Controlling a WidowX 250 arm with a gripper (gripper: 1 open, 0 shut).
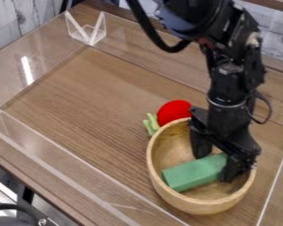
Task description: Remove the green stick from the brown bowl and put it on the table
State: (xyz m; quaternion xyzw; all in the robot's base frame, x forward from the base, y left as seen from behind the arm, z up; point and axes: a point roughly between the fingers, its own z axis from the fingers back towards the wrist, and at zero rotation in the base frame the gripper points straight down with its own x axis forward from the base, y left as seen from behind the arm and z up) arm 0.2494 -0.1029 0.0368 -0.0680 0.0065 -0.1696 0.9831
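Green stick lies in the brown bowl, the hand spread apart over its end, so closing comes next.

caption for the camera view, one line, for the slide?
Open gripper pointing down inside the brown bowl, straddling the end of the green stick, red fruit behind.
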